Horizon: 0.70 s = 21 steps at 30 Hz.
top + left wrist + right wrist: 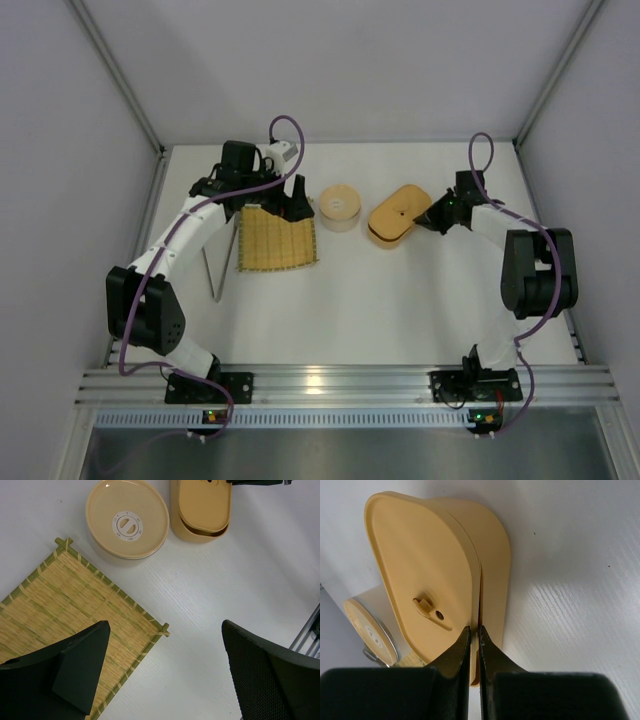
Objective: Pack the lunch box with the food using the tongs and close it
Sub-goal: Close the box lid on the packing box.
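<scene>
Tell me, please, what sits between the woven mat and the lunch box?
The round tan-lidded bowl sits between the mat and the lunch box, clearest in the top view.

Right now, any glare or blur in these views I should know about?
Top view: even light, one glare spot on the front rail. Left wrist: woven mat sharp, near fingers dark, soft. Right wrist: sheen on the table, lunch box sharp.

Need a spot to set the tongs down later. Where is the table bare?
Bare: the wide near stretch of table between the mat, lunch box and arm bases; also the far strip behind the round bowl. Crowded: the row of mat, bowl and lunch box.
</scene>
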Each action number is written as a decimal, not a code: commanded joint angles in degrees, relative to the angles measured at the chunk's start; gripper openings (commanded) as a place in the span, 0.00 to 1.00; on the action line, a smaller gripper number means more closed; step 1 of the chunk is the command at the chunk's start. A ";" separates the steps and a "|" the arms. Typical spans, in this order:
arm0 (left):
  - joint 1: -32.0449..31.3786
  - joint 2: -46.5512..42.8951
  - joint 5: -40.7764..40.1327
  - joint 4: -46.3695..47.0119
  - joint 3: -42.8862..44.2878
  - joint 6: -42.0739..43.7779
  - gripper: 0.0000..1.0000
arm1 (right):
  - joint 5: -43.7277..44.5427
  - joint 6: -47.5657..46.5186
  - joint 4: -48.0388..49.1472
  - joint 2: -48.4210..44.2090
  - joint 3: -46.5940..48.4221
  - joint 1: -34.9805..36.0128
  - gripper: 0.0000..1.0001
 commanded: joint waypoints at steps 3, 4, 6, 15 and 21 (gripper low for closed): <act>0.00 -0.02 0.36 1.05 0.12 1.03 0.98 | -0.20 0.43 3.11 -0.62 0.21 1.60 0.00; 0.01 0.07 0.36 1.05 0.12 0.94 0.98 | -0.20 0.35 3.11 -0.71 0.12 1.69 0.00; 0.01 0.07 0.27 1.04 0.03 0.86 0.98 | -0.38 0.34 2.93 -0.88 0.12 1.60 0.00; 0.01 -0.02 0.27 1.05 -0.14 1.03 0.98 | -1.34 0.26 2.49 -2.38 -0.32 1.60 0.00; 0.01 -0.02 0.27 1.05 -0.14 0.85 0.98 | -0.91 -0.45 1.35 -3.26 -0.58 1.60 0.00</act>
